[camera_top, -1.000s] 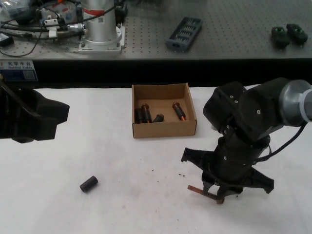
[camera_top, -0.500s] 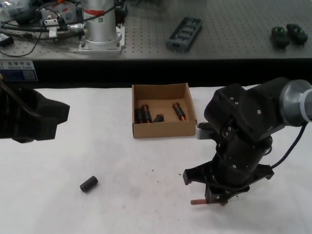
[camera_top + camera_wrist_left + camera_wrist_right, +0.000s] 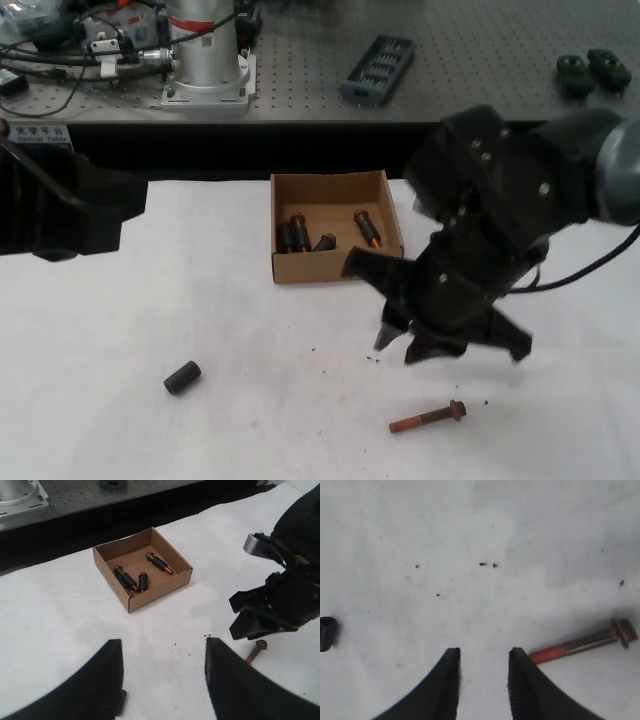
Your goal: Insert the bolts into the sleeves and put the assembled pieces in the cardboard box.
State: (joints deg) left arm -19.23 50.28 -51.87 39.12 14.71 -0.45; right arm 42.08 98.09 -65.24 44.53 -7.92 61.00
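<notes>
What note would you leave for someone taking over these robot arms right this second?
Right end effector: open, empty, above the table near the bolt.
Left end effector: open, empty, at the left.
Sleeve: loose on the table, apart from the bolt.
Done: several assembled pieces lie in the cardboard box.
Left: pick up bolt and sleeve, join them, box the piece.

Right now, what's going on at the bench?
Neither arm holds anything. The right gripper hangs, fingers open, close by the reddish metal bolt lying loose on the white cloth. The small black cylindrical sleeve lies apart, toward the left gripper, also open. The brown cardboard box already holds a few assembled pieces.
</notes>
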